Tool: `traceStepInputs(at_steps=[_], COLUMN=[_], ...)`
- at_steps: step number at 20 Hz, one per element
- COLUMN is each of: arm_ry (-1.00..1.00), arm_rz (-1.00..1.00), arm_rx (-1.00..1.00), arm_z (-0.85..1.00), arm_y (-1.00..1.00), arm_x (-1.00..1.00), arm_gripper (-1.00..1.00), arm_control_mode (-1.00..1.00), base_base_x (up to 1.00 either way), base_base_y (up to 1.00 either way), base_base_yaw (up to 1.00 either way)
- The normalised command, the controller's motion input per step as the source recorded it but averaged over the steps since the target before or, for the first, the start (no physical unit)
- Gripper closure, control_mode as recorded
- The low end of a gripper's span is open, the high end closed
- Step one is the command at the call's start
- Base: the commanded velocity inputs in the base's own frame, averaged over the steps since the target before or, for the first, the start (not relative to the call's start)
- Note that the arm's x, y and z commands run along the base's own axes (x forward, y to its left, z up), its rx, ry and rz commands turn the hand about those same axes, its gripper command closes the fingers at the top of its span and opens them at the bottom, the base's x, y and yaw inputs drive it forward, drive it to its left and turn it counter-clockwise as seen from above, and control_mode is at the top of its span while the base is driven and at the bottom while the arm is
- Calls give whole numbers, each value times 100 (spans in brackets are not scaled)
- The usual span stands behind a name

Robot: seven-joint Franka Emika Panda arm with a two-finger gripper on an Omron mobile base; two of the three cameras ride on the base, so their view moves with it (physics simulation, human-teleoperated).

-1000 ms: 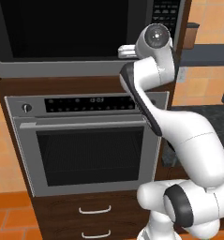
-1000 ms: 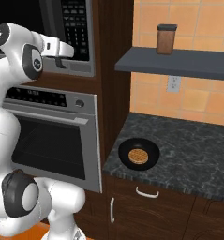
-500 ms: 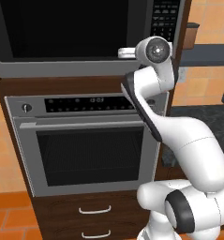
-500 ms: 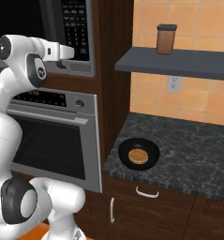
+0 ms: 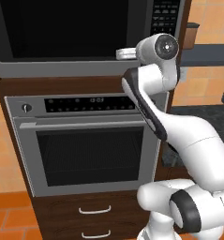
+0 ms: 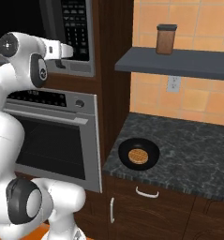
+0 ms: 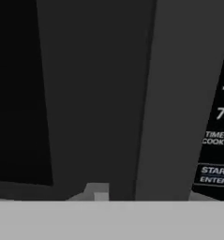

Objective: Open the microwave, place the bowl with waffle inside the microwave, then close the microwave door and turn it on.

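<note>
The microwave (image 5: 62, 28) is built in at the top, with dark glass, grey lower trim and a black keypad (image 6: 76, 23) at its right. Its door (image 7: 19, 93) is shut. My gripper (image 5: 119, 55) (image 6: 70, 50) is pressed up against the front at the door's right edge, just left of the keypad (image 7: 215, 140). From the hand, a wide dark vertical band (image 7: 97, 93) runs down the middle; the fingers are hidden, so I cannot tell how the jaws stand. The black bowl with the golden waffle (image 6: 138, 155) sits on the dark stone counter to the right.
A silver oven (image 5: 85, 150) with a bar handle sits under the microwave, with wooden drawers (image 5: 94, 211) below it. A brown jar (image 6: 165, 39) stands on the grey shelf (image 6: 179, 63) above the counter (image 6: 193, 154). A wooden cabinet side separates the microwave from the counter.
The arm's wrist has sunk a little and the hand has edged closer to the microwave front. The bowl has not moved.
</note>
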Motion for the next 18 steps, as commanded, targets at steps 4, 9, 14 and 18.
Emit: traceStepInputs(at_steps=[4,9,14,18], arm_ry=[17,7,2,2], arm_rz=[19,14,13,14], arm_rx=[-7,-12,-20,-24], arm_z=[0,0,0,0], arm_y=[100,100,100,100], arm_x=[-68,-98,-100,-100], arm_gripper=[100,100,100,100], arm_control_mode=[-100,-100,-100,-100], base_base_x=[0,0,0,0], base_base_y=[0,0,0,0], base_base_yaw=[0,0,0,0])
